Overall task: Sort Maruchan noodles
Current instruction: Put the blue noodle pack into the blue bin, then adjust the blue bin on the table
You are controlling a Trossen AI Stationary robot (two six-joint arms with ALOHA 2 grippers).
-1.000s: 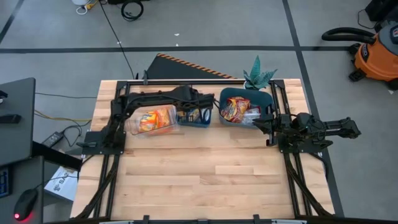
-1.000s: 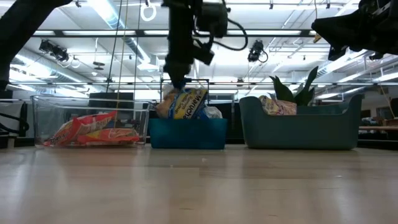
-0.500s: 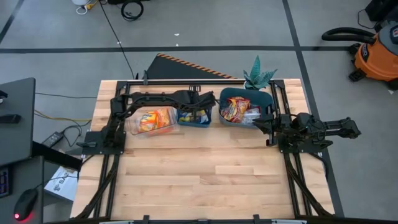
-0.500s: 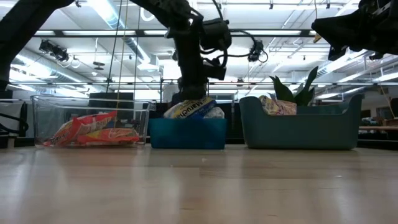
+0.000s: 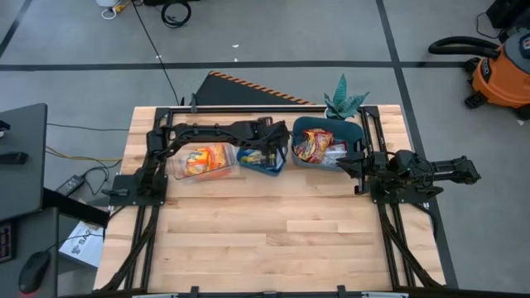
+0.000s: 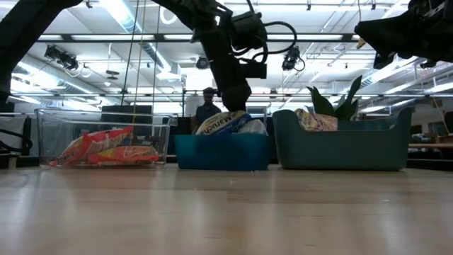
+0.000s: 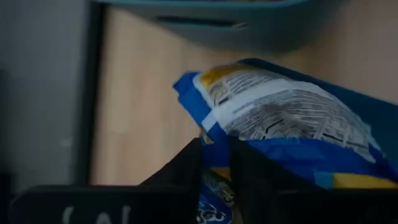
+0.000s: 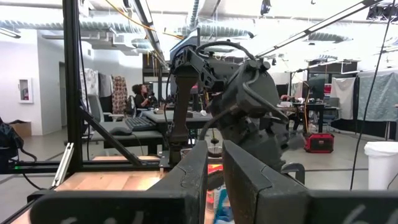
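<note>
1. The left pincer (image 5: 267, 154) reaches down into the blue bin (image 6: 221, 152) near the counter's (image 5: 273, 240) far edge, its fingers (image 7: 186, 171) narrowly apart with a blue-white noodle packet (image 7: 280, 124) between them; whether it still grips the packet cannot be told.
2. Orange-yellow noodle packets (image 5: 207, 157) lie in the clear bin (image 6: 102, 138) beside it.
3. Red-silver packets (image 5: 315, 145) fill the teal bin (image 6: 343, 145).
4. The right pincer (image 8: 214, 165) waits above the counter's right edge, fingers nearly together, holding nothing.
</note>
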